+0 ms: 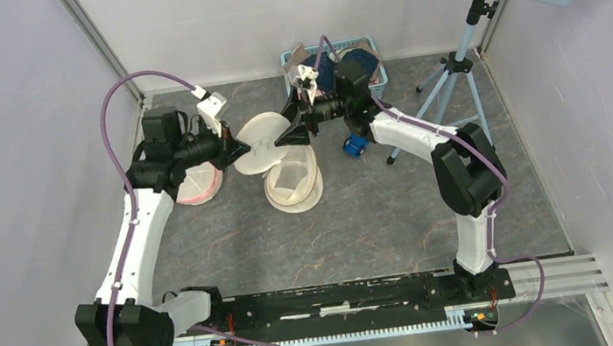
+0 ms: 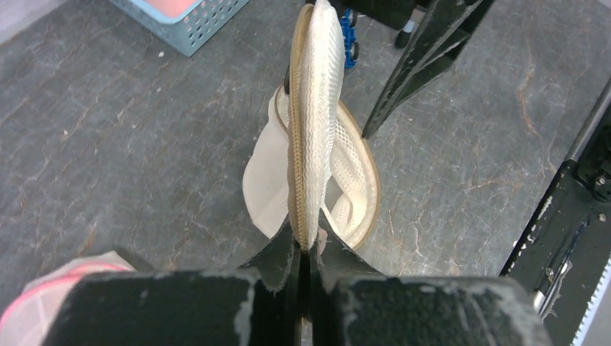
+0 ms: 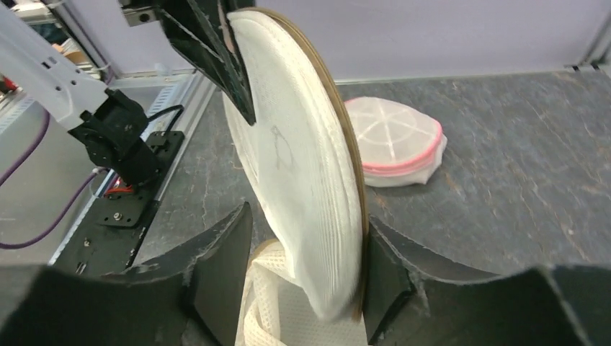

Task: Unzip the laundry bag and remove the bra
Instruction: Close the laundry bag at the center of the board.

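Top view: I've got the laundry bag lifted mid-table, both arms on it.

Left wrist: left pincer clamped tight on the ribbed mesh rim beside the zipper; a tug could tear the mesh.

Right wrist: right pincer wide, straddling the stiff domed shell, not gripping. Bra not visible; pink-trimmed bag beyond.

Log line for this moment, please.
stage: bag lifted, open | left gripper: shut on bag rim | right gripper: open around bag | pink bag: on table
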`<state>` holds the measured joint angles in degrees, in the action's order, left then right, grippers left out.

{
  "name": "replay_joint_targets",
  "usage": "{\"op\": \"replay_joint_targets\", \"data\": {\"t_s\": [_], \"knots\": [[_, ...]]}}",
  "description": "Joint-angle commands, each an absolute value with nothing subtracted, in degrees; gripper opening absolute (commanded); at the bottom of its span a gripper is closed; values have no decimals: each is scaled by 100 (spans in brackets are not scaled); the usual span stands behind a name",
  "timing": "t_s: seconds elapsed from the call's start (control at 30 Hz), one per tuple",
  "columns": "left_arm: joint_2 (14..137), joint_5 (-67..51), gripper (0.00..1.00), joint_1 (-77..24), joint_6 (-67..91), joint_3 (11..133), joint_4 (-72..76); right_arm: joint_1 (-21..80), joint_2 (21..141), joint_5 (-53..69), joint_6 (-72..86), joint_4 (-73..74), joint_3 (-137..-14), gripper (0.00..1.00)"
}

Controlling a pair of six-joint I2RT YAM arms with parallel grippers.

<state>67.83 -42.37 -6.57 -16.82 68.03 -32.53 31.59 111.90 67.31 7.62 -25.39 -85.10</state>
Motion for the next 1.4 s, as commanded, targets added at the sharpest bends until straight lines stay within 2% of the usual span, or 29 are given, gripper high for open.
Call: {"op": "replay_joint_targets", "data": {"t_s": [0.0, 0.23, 0.43, 0.7, 1.0, 1.37], "knots": [[6313, -3609, 2, -631, -1257, 6445, -2678, 2988, 10647, 6034, 572, -2161, -8202, 61], [5922, -3140, 2, -689, -1367, 5970, -2448, 2865, 10121, 4791, -474, -472, -7508, 67], [5708, -2339, 2, -954, -1302, 5558, -2037, 2878, 9835, 4132, -11, -409, -6627, 64], [5586, -225, 2, -2558, -2230, 5087, -1645, 2993, 9975, 3977, 1182, -805, -6273, 58], [5732, 947, 2, -3341, -2978, 4812, -1252, 3058, 10221, 3378, 1335, -734, -6153, 54], [6077, 1990, 2, -4137, -3823, 4290, -548, 3054, 10206, 3674, 1565, -1010, -6002, 54]]}}
